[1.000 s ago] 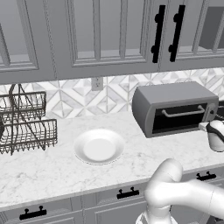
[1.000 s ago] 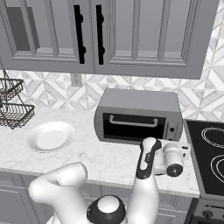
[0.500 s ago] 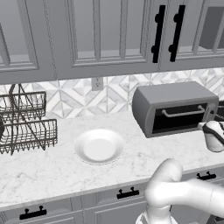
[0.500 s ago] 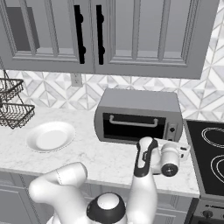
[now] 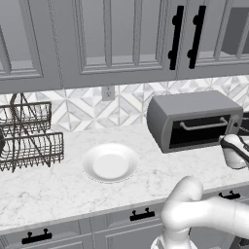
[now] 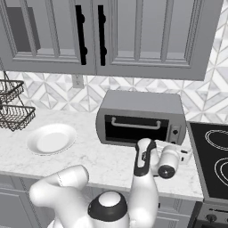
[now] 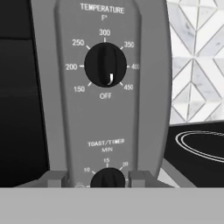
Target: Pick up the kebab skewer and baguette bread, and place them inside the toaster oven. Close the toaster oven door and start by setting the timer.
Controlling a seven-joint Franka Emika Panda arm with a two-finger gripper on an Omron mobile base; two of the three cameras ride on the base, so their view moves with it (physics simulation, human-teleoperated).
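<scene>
1. The gripper (image 7: 108, 178) is parked right at the control panel of the toaster oven (image 6: 141, 116), on its right-hand end next to the stove (image 6: 213, 164). In the hand view the timer knob (image 7: 108, 178), labelled toast/timer, sits between the two fingertips (image 7: 57, 178), nearer the right one, low in the frame.
2. The fingers sit either side of that knob, spread wider than it. They're not actually biting on it, just bracketing it, so I'd call the grip open.
3. The relation that matters: the knob is roughly straight ahead along the gripper's line, with its turning axis pointing out of the panel toward the hand. So my guess is the next bit needs a squeeze and a roll of the wrist, no sideways shuffle.
4. The temperature knob (image 7: 105, 65) is above it on the same panel, marker pointing down near OFF.
5. The toaster oven door (image 6: 133, 129) looks closed, handle bar across the top. The plate (image 5: 110, 162) on the counter is bare.
</scene>
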